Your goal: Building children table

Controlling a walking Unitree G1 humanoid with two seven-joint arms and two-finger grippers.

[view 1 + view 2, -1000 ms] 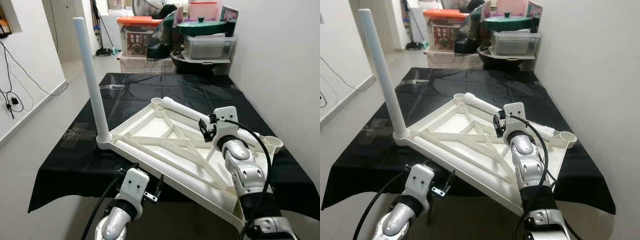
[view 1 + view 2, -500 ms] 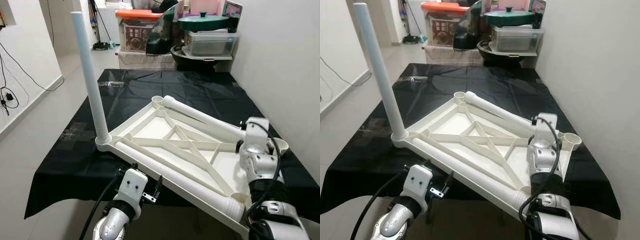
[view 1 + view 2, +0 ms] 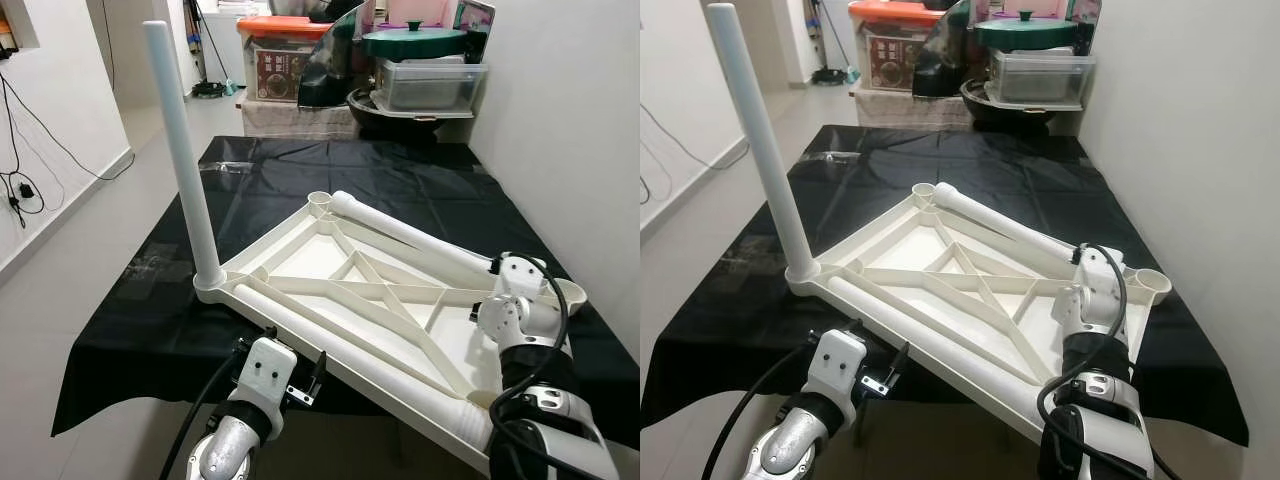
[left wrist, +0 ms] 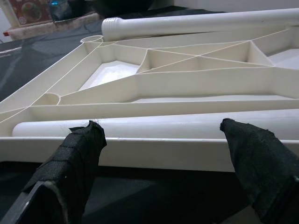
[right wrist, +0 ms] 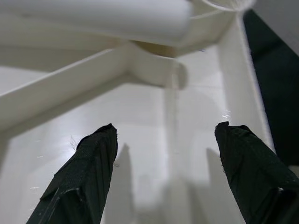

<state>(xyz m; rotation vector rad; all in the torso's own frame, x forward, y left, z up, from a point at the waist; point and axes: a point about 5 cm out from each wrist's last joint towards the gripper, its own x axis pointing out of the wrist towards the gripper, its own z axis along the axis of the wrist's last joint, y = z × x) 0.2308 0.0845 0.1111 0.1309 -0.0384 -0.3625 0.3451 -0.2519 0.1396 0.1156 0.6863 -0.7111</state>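
The right gripper (image 5: pixel 163 140) hangs over the right part of the upturned white tabletop (image 3: pixel 330 262), its two black fingers (image 5: pixel 91 163) spread wide with nothing between them. They point down into a flat panel of the tabletop's underside, close to where a raised rib meets a round corner socket (image 3: pixel 570 291). A loose white leg (image 3: pixel 410 232) lies on the tabletop just beyond the gripper, running along the far edge from that right corner to the far-corner socket (image 3: pixel 318 199).

The left gripper (image 4: pixel 161 133) sits low in front of the near edge of the tabletop, just above the level of the table. Its fingers (image 4: pixel 79 149) are also wide apart and hold nothing; they face the tabletop's side wall without touching it. Just behind that wall a second loose leg (image 3: pixel 350 345) lies along the near edge, its ridged end at the near right corner.

The tabletop lies upside down on a black cloth (image 3: pixel 270 165) covering a table, with its ribs crossing in an X pattern. At its left corner a third leg (image 3: pixel 185 150) stands upright in its socket.

Beyond the cloth, against the back, stand an orange-lidded box (image 3: pixel 285 60), a clear storage bin (image 3: pixel 425 85) with a green lid (image 3: pixel 415 42) on top, and other household clutter. A white wall (image 3: pixel 570 120) runs along the right side.
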